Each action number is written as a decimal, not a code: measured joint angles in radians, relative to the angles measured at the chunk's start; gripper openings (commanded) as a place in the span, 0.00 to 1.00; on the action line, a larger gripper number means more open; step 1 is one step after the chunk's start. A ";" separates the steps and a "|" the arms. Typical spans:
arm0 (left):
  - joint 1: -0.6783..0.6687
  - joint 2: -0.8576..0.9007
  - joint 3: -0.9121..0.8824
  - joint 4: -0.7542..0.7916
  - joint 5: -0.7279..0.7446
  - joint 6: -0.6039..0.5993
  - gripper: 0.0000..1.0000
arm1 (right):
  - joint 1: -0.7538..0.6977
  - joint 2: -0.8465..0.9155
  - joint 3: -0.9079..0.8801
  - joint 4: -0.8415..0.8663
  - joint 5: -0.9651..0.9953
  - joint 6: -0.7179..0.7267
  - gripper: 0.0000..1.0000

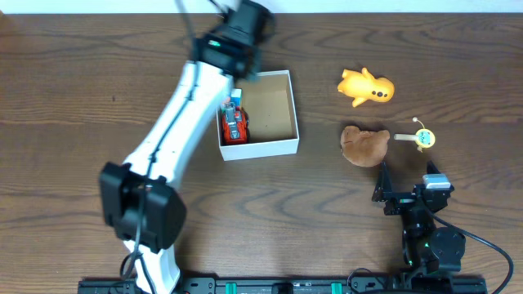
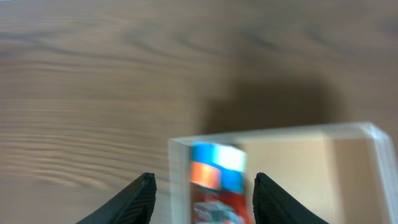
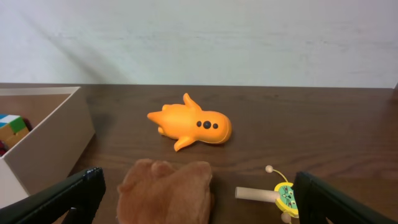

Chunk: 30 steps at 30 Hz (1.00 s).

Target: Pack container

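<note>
Container point(image 1: 261, 149) stands mid-counter, toward the far edge. Left gripper point(image 2: 203, 182) hangs over its side facing the counter's left edge, jaws apart, empty. Right gripper point(image 3: 196, 179), near the near-right corner, is released. Brown plush point(image 3: 165, 190) lies directly ahead of it, so the right arm is judged nearer.

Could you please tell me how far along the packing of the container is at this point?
Done: a red toy and a multicoloured block lie inside the container. In hand: nothing. The left gripper hovers open over the box's edge, and the right gripper is open and empty. Left to do: the orange toy, the brown plush and the small yellow toy lie on the table outside it.
</note>
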<state>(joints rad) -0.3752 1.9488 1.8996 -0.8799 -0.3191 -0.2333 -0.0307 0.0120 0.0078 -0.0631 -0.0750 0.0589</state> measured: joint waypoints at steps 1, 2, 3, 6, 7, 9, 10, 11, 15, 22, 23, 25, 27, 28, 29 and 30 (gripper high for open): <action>0.034 -0.005 0.003 0.001 -0.022 -0.002 0.58 | 0.000 0.000 0.000 0.000 0.000 0.000 0.99; 0.060 -0.006 0.004 0.002 -0.036 -0.004 0.58 | 0.000 0.000 0.000 0.000 0.000 0.000 0.99; 0.091 -0.006 0.004 0.002 -0.049 -0.005 0.59 | 0.000 0.000 0.000 0.000 0.000 0.000 0.99; 0.189 -0.005 0.004 0.002 -0.075 -0.010 0.62 | 0.000 0.000 0.000 0.000 0.000 0.000 0.99; 0.214 -0.005 0.004 0.003 -0.080 -0.011 0.64 | 0.000 0.000 0.000 0.000 0.000 0.000 0.99; 0.268 -0.005 0.004 0.003 -0.081 -0.016 0.75 | 0.000 0.000 0.000 0.000 0.000 0.000 0.99; 0.288 -0.005 0.004 0.003 -0.078 -0.017 0.81 | 0.000 0.000 0.000 0.000 0.000 0.000 0.99; 0.307 -0.005 0.004 0.003 -0.076 -0.019 0.91 | 0.000 0.000 0.000 0.000 0.000 0.000 0.99; 0.349 -0.005 0.004 0.003 -0.071 -0.030 0.98 | 0.000 0.000 0.000 0.000 0.000 0.000 0.99; 0.349 -0.005 0.004 0.002 -0.068 -0.032 0.98 | 0.000 0.000 0.000 0.000 0.000 0.000 0.99; 0.348 -0.005 0.004 0.002 -0.069 -0.032 0.98 | 0.000 0.000 0.000 0.000 0.000 0.000 0.99; 0.348 -0.005 0.004 0.002 -0.068 -0.032 0.98 | 0.000 0.000 0.000 0.000 0.000 0.000 0.99; 0.347 -0.005 0.004 0.002 -0.068 -0.032 0.98 | 0.000 0.000 0.000 0.000 0.000 0.000 0.99; 0.347 -0.005 0.004 0.002 -0.069 -0.032 0.98 | 0.000 0.000 0.000 0.000 0.000 0.000 0.99; 0.347 -0.005 0.004 0.002 -0.069 -0.032 0.98 | 0.000 0.000 0.000 0.000 0.000 0.000 0.99; 0.347 -0.005 0.004 0.002 -0.068 -0.032 0.98 | 0.000 0.000 0.000 0.000 0.001 -0.001 0.99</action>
<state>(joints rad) -0.0280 1.9434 1.9034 -0.8776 -0.3874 -0.2649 -0.0307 0.0120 0.0078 -0.0631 -0.0738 0.0578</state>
